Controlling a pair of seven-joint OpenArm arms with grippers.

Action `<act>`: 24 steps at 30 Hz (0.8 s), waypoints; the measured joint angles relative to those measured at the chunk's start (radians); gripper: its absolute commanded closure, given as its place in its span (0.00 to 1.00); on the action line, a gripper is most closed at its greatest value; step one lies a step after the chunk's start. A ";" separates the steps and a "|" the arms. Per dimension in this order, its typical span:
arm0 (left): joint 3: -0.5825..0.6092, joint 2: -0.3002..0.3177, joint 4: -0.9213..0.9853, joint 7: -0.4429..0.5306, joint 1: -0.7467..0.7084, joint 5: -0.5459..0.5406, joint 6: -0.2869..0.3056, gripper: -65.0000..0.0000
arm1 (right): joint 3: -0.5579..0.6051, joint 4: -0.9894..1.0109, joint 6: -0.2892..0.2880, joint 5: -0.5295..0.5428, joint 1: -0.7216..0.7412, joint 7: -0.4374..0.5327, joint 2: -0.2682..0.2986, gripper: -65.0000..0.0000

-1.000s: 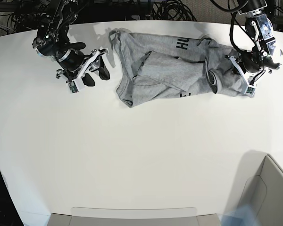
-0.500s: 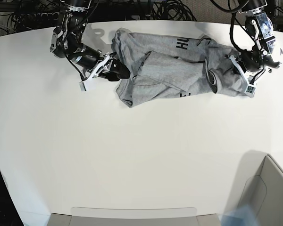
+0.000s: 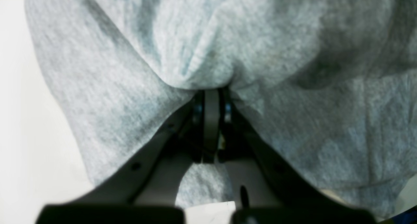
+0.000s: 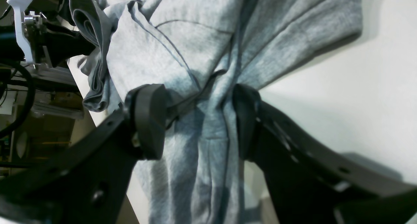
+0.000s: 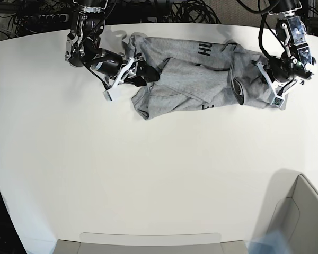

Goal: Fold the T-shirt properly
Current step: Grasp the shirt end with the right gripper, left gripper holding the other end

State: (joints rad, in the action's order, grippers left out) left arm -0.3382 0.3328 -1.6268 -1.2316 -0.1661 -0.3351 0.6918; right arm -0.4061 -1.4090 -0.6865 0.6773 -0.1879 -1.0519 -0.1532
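Evidently each claw takes one end to spread the shirt [image 5: 201,79]: left gripper [image 3: 211,97] pinches cloth, right gripper [image 4: 198,119] straddles a fold, spread.

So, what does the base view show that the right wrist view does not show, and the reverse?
Only the base view shows the whole T-shirt lying crumpled on the white table, its black lettering, and the left gripper at the far end of the cloth. Only the right wrist view shows the right gripper from close: its fingers stand apart, with a bunched fold of cloth between them. Both show the grey T-shirt, the table and the right gripper at the shirt's edge.
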 measured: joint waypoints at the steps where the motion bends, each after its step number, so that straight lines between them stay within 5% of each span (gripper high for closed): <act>1: 0.000 0.000 0.000 0.000 0.000 0.000 0.000 1.00 | 0.001 0.000 0.000 0.000 0.000 0.000 0.000 0.51; 6: 0.000 0.000 0.000 0.000 0.000 0.000 0.000 1.00 | 0.076 0.004 0.000 -0.013 0.005 0.009 0.005 0.51; 13: 0.000 0.000 -0.001 0.000 0.000 0.001 0.000 1.00 | 0.293 0.021 0.000 -0.018 -0.018 0.140 0.002 0.51; 19: 0.001 0.000 -0.001 0.000 0.000 0.003 0.000 1.00 | 0.357 0.021 0.000 0.034 -0.043 0.238 0.017 0.52; 24: 0.000 0.000 -0.001 0.000 0.000 0.002 0.000 1.00 | 0.360 0.022 0.000 0.029 -0.023 0.241 0.016 0.84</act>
State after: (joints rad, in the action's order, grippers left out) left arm -0.3378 0.3328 -1.6276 -1.2320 -0.1661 -0.3328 0.6922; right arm -0.0463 -1.3872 -0.6868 0.7059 -0.2104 -0.8112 -0.1368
